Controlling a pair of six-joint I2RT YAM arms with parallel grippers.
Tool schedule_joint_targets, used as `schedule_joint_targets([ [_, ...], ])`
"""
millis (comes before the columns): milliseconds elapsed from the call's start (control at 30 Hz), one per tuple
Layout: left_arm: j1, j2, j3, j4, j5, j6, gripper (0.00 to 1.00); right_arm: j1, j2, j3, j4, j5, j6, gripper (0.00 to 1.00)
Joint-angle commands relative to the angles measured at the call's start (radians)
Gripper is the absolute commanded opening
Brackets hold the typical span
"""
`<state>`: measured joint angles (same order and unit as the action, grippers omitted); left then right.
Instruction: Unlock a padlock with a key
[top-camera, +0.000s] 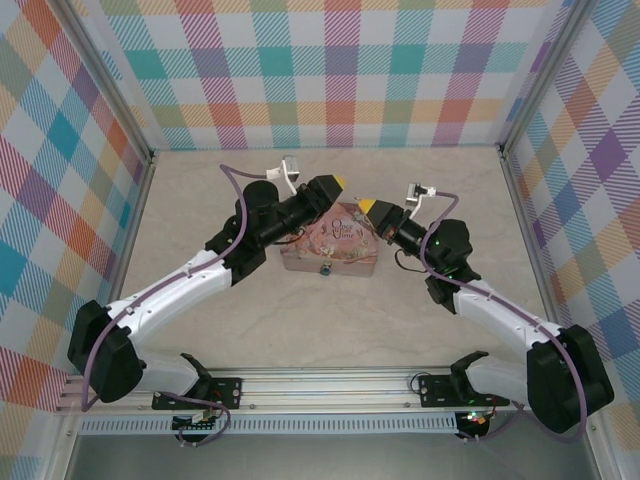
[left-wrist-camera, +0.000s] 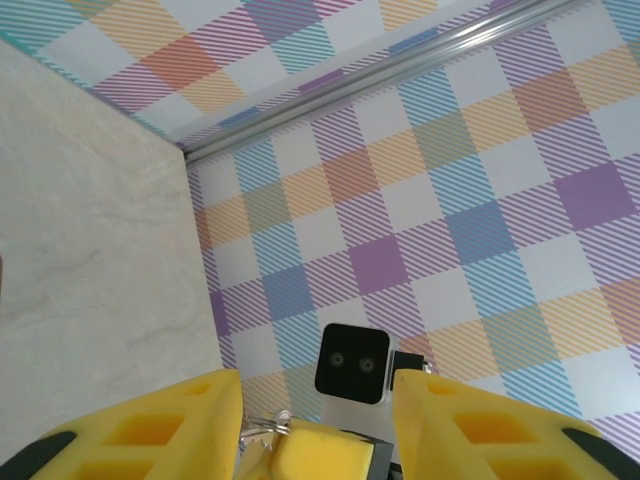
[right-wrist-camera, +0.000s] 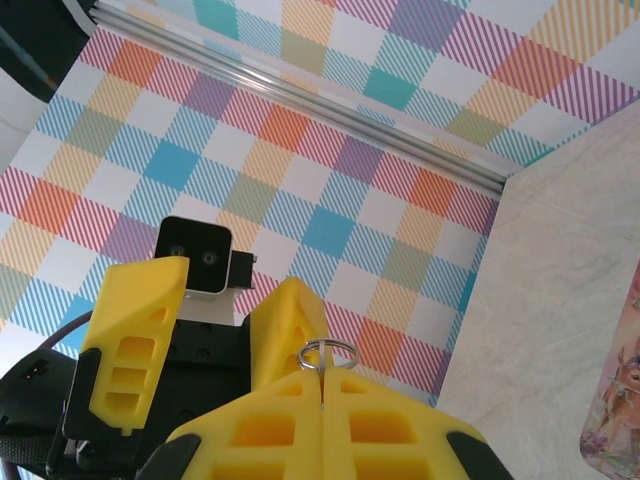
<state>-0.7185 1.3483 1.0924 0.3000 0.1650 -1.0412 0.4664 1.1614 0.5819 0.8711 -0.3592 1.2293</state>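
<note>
Padlock (top-camera: 325, 268), small and blue, sits at the near side of the pink tin (top-camera: 340, 240). We cannot tell whether it hangs from the tin or only lies against it. Both grippers are at the tin's far edge, the left near its middle and the right at its far right corner, with their yellow tips almost meeting. We see the right gripper (right-wrist-camera: 323, 392) pressed fully closed on the key (right-wrist-camera: 322, 366), whose wire ring pokes out of the seam between the fingers. The left gripper (top-camera: 336, 183) has its fingers (left-wrist-camera: 150, 432) partly spread, both still short of the right gripper's tip. We see nothing gripped between them. In the right wrist view, the tin's pictured lid edges in at the lower right.
</note>
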Motion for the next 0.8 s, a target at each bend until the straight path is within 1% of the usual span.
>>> schedule_joint_targets([
  [0,-0.004,0.019,-0.002,0.061,0.029,-0.050,0.41,0.011,0.009,0.036,0.063,0.013,0.021,0.04],
  [100,-0.007,0.031,-0.003,0.063,0.032,-0.053,0.40,0.018,0.014,0.044,0.063,0.013,0.025,0.04],
  [500,-0.009,0.056,-0.002,0.062,0.044,-0.066,0.39,0.038,0.031,0.057,0.073,0.016,0.034,0.05],
  [633,-0.013,0.062,0.003,0.057,0.048,-0.060,0.35,0.044,0.040,0.058,0.078,0.022,0.038,0.05],
  [767,-0.013,0.065,0.002,0.057,0.047,-0.059,0.24,0.048,0.047,0.062,0.078,0.025,0.041,0.05],
])
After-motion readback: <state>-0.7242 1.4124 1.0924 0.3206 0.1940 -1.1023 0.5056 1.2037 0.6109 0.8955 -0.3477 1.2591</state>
